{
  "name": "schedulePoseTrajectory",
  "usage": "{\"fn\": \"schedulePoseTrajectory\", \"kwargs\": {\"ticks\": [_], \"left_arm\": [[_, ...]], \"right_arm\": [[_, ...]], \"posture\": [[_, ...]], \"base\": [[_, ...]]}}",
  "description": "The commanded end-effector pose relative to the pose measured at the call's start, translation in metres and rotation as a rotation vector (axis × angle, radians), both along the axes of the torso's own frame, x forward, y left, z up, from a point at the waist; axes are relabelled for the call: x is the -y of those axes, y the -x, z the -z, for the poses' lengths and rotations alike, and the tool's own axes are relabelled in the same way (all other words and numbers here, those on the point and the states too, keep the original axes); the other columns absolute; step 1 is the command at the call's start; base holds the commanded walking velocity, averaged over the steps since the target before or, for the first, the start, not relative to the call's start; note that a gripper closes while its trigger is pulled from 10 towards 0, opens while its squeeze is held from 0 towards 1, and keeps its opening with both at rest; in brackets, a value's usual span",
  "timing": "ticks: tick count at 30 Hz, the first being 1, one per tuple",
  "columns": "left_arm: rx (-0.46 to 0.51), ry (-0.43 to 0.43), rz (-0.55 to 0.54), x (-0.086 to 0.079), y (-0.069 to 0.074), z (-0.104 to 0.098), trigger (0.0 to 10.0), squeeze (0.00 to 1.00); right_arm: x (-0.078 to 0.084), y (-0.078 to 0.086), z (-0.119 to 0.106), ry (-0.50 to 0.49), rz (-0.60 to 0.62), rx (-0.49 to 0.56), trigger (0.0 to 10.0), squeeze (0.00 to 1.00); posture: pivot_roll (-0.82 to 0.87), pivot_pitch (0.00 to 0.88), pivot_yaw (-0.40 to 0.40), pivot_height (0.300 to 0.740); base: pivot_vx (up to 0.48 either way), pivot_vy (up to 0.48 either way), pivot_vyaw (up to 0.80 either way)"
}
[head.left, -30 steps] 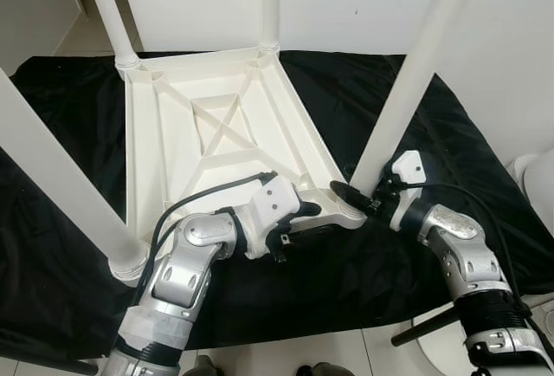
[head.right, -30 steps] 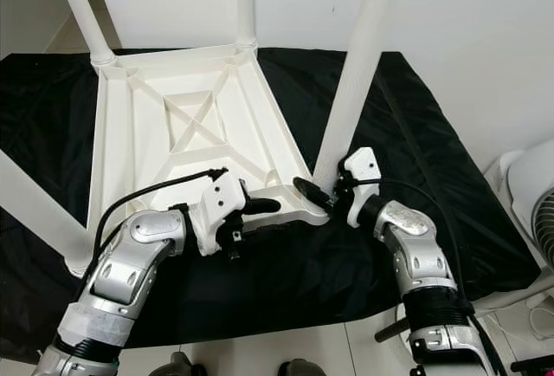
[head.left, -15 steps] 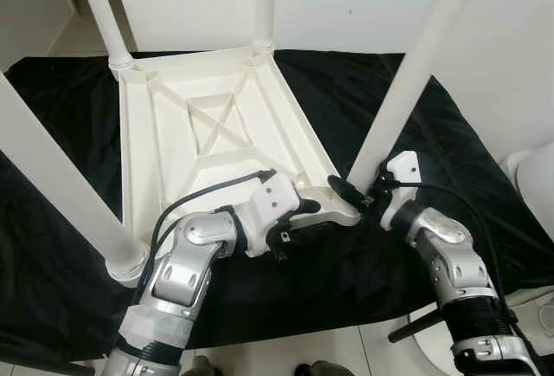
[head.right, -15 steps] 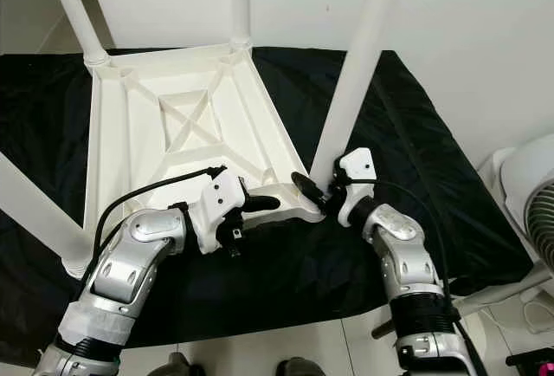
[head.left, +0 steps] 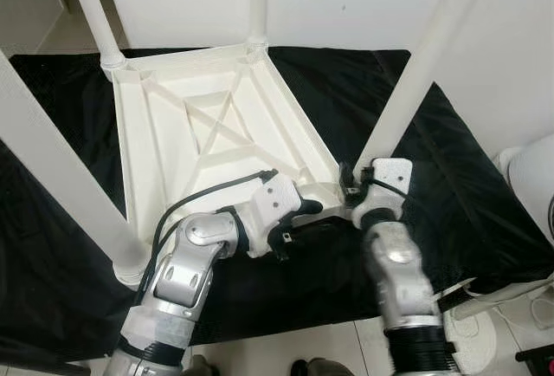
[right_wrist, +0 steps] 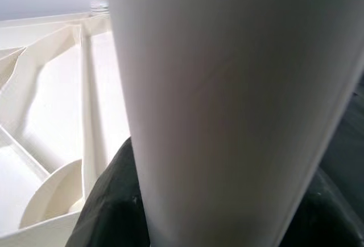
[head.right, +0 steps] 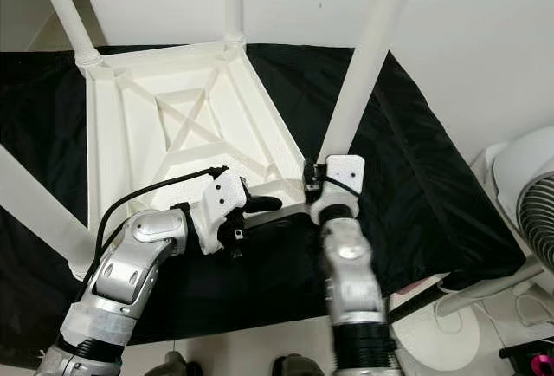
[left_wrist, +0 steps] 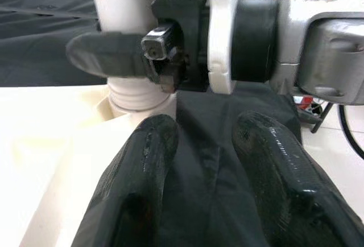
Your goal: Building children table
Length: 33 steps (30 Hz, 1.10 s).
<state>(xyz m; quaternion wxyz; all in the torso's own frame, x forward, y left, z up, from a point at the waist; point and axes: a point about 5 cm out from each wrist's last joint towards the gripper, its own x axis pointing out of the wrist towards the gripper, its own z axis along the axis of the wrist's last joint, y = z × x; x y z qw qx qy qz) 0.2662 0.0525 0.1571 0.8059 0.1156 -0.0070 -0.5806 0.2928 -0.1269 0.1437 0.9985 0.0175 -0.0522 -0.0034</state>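
Note:
The white children's table (head.left: 173,133) lies upside down on a black cloth (head.left: 450,168), its legs pointing up. My right gripper (head.left: 353,187) is shut around the base of the front right leg (head.left: 415,73), just above its threaded collar (left_wrist: 133,96). The right wrist view looks straight at the side of that leg (right_wrist: 227,87), with a black finger (right_wrist: 111,201) at each side of it. My left gripper (head.left: 305,218) is at the same front corner, its fingers (left_wrist: 148,184) apart. One finger lies over the table's rim and the other over the cloth.
Three other legs stand in their sockets: front left (head.left: 52,159), back left (head.left: 91,12) and back right (head.left: 257,3). A white fan (head.right: 528,194) and its round base (head.right: 441,333) stand on the tiled floor at the right. A white wall runs behind.
My right arm has swung from the right side round to the front, and its gripper has turned around the leg's base. The left arm has stayed put. The camera has shifted slightly.

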Motion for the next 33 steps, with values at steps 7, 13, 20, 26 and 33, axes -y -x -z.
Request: {"fn": "schedulePoseTrajectory", "kwargs": {"ticks": [7,13,20,26,33], "left_arm": [[0.016,-0.005,-0.131,-0.002,-0.006,0.003,10.0,0.0],[0.02,-0.002,-0.135,-0.003,-0.007,0.002,10.0,0.0],[0.016,-0.004,-0.129,-0.003,-0.006,0.003,10.0,0.0],[0.019,-0.004,-0.121,-0.002,-0.007,0.001,10.0,0.0],[0.024,-0.013,-0.101,-0.001,-0.006,0.0,10.0,0.0]], "right_arm": [[-0.01,-0.001,-0.017,-0.044,-0.085,0.068,10.0,0.0],[-0.01,0.006,-0.02,-0.043,-0.161,0.093,10.0,1.0],[0.023,0.012,-0.015,0.034,-0.406,0.054,10.0,0.0],[0.056,0.012,-0.009,0.18,-0.629,-0.031,10.0,0.0],[0.055,0.0,-0.006,0.25,-0.775,-0.09,10.0,0.0]], "posture": [[-0.12,0.064,-0.009,0.74],[-0.11,0.065,-0.011,0.74],[-0.12,0.067,-0.005,0.74],[-0.13,0.065,0.004,0.74],[-0.12,0.061,0.005,0.74]], "base": [[0.0,0.0,0.0],[0.0,0.0,0.0],[0.0,0.0,0.0],[0.0,0.0,0.0],[0.0,0.0,0.0]]}}
